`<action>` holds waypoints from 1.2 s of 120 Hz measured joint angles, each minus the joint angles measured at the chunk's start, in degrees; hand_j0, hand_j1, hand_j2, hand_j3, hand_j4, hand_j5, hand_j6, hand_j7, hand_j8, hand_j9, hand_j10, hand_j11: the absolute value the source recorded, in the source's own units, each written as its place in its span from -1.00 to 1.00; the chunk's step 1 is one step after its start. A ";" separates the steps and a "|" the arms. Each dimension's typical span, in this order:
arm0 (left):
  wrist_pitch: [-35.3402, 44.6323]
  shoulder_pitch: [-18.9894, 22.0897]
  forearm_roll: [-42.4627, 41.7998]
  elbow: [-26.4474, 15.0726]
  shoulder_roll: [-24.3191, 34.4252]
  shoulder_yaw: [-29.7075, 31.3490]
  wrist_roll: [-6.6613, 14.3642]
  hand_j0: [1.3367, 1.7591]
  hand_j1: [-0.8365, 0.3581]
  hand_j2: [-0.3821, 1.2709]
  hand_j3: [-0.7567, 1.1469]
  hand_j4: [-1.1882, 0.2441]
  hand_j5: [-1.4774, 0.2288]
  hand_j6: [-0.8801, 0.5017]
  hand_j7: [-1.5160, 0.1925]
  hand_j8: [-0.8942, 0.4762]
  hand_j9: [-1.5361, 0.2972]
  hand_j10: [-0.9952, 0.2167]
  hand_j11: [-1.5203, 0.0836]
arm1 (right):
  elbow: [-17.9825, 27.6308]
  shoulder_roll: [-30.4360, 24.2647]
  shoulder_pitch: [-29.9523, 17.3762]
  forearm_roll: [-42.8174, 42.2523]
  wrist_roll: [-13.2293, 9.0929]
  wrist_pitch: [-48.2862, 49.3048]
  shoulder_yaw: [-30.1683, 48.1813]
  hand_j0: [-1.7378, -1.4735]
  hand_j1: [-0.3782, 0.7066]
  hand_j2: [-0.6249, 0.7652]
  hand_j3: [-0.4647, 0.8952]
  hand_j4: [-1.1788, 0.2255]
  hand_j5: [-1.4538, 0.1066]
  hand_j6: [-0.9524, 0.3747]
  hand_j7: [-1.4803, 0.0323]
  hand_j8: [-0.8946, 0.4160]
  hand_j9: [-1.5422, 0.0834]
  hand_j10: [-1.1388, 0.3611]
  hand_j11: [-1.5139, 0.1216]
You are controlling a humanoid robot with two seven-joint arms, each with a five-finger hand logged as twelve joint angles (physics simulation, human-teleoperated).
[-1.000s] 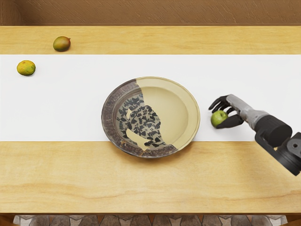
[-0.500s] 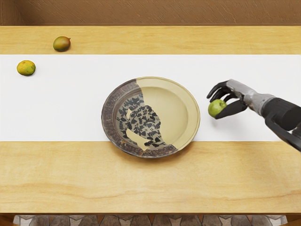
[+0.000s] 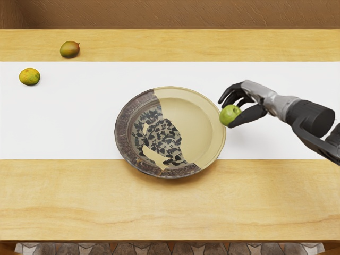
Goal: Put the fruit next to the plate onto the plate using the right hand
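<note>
A small green fruit [image 3: 230, 115] is held in my right hand [image 3: 237, 106], whose dark fingers curl around it. Hand and fruit hover at the right rim of the large plate [image 3: 207, 114], which is half cream and half dark with a leafy pattern. The right arm [image 3: 308, 122] comes in from the right edge. The left arm is out of view.
The plate lies on a white runner [image 3: 79, 117] across a wooden table [image 3: 170, 202]. Far off at the left are an orange-yellow fruit [image 3: 30, 76] on the runner and a green-red fruit [image 3: 69, 49] on the wood behind it.
My right hand has lifted the green fruit and carried it left and up, from the runner beside the plate to the plate's right rim.
</note>
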 joint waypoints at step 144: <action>0.00 0.00 0.00 -0.01 0.00 0.00 0.00 0.52 0.98 -0.54 -0.20 0.66 0.73 0.27 0.77 0.31 0.68 0.64 0.90 | 1.08 12.13 0.34 -0.15 -2.49 2.93 -0.54 -0.40 0.20 0.22 -0.32 -0.17 -0.16 -0.47 -0.08 -0.28 -0.07 -0.16 -0.10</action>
